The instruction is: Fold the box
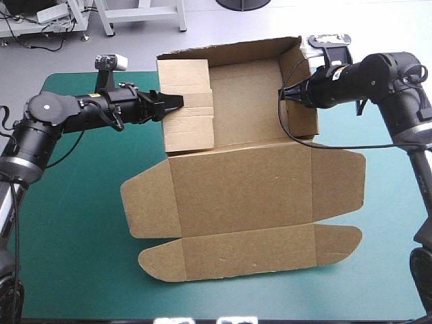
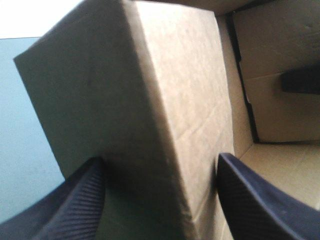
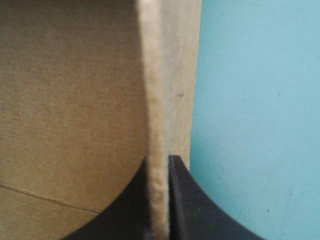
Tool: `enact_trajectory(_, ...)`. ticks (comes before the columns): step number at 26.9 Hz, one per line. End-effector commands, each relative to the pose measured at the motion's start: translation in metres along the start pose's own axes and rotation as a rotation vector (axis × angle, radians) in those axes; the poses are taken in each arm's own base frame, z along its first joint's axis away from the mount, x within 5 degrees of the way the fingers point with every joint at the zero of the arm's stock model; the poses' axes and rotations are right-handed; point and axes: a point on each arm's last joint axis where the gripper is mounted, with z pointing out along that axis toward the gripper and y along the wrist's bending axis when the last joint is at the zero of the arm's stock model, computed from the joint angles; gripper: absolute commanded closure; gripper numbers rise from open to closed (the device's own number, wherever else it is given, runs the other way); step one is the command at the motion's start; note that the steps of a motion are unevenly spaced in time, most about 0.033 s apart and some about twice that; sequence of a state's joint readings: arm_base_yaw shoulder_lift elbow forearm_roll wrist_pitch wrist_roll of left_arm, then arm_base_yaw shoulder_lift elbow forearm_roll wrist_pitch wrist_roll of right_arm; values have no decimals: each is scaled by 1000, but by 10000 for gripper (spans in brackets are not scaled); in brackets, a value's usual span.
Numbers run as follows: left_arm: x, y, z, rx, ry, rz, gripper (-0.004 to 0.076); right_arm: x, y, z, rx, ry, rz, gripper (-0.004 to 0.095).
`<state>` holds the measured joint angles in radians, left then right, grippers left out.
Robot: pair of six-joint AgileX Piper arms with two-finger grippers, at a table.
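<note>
On the left of the teal-green table (image 1: 74, 223), the left arm reached in from the side toward the box (image 1: 246, 101), which sat in the table's far half with its tray open upward. The left gripper (image 1: 177, 100) stood at the box's left wall (image 1: 187, 104), a broad panel that leaned inward over the tray floor. In the left wrist view its two black fingers (image 2: 75, 200) stood well apart, one on the outer side of that panel and one on the tray side. The brown board rose between them, and neither finger was clearly pressing on it.

In the middle, the far wall (image 1: 229, 48) stood raised. The lid (image 1: 243, 196) sloped down toward the near edge, with rounded flaps spread out to both sides. A narrower strip (image 1: 250, 255) with rounded ends lay beyond the lid, nearest the table's near edge.

On the right, the right wall (image 1: 300, 101) stood upright. The right gripper (image 1: 283, 94) had it by the top edge, and the right wrist view showed the fingers all but closed with the pale cut edge of the board pinched between them. In that view the tray's inside lay on one side of the wall and bare table cover on the other.
</note>
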<state>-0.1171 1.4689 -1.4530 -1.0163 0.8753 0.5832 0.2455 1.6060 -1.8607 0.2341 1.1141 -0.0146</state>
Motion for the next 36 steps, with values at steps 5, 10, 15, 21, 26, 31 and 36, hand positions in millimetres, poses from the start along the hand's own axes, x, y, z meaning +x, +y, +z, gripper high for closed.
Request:
enact_trajectory(5, -27, -40, -14, -142, -121, 82, 282, -10, 24, -24, -78, -140, 24, 917)
enact_trajectory(10, -32, -45, -16, -306, -109, 134, 282, -12, 28, -24, -100, -167, 38, 917)
enact_trajectory(15, -28, -43, -7, -415, -98, 123, 283, -12, 37, -23, -114, -173, 29, 917)
enact_trajectory(21, -26, -54, 1, -419, -115, 141, 367, -11, 46, -21, -67, -193, -4, 912)
enact_trajectory(26, -22, -65, 7, -384, -104, 159, 389, -11, 46, -21, -53, -195, -6, 912)
enact_trajectory(31, -22, -66, 8, -385, -115, 174, 644, -11, 45, -21, -39, -196, -7, 912)
enact_trajectory(36, -28, -59, 5, -477, -178, 187, 729, -11, 45, -20, -1, -204, -7, 911)
